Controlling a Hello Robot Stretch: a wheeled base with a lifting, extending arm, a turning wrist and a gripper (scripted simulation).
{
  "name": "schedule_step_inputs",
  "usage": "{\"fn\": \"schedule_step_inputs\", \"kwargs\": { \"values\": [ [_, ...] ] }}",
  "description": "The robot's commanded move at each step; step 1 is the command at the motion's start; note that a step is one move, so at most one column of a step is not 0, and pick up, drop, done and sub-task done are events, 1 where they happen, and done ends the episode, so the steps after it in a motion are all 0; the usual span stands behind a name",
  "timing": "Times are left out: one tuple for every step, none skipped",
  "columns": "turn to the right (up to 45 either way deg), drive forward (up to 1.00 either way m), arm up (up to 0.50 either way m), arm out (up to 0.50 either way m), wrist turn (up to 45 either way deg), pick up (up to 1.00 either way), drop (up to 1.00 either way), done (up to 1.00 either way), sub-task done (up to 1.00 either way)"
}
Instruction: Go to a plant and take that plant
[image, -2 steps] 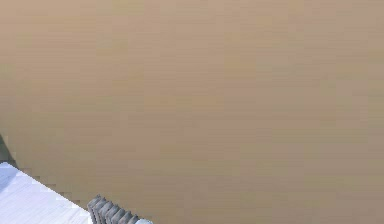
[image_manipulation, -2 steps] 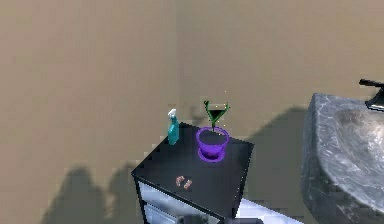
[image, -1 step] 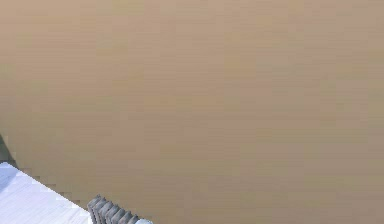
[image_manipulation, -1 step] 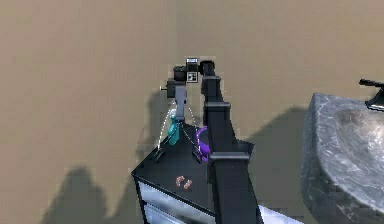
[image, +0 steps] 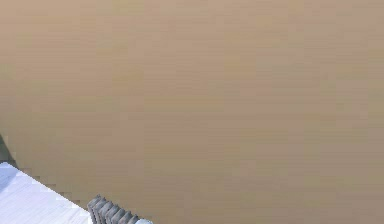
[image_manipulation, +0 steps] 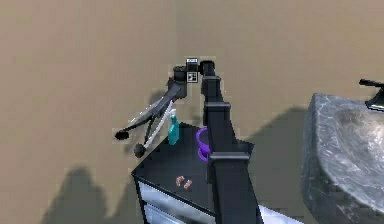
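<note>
**End effector beside a small dark cabinet**

In the arm side view the arm is seen as a dark square bar rising from the bottom edge, with two white marked squares at its far end; from there the end effector is angled down toward the picture's left; its thin fingers are set against a tan wall, by the left corner of a dark tabletop; this tabletop is carried by a small cabinet with pale drawer fronts. A teal bottle-shaped thing is stood upright on the tabletop near the fingers; a purple thing is partly hidden behind the arm (neither can be told for the plant by shape or colour); small reddish marks are seen nearer the front edge. Whether anything is held by the end effector cannot be told. A grey mottled basin with a dark tap is seen at the right. In the forward view a plain tan surface is faced; a white surface is seen in the lower left corner, with a grey ribbed thing at its edge.
</note>
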Motion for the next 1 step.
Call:
{"fn": "schedule_step_inputs", "kwargs": {
  "values": [
    [0.0,0.00,0.00,0.00,45.0,0.00,0.00,0.00,0.00]
  ]
}}
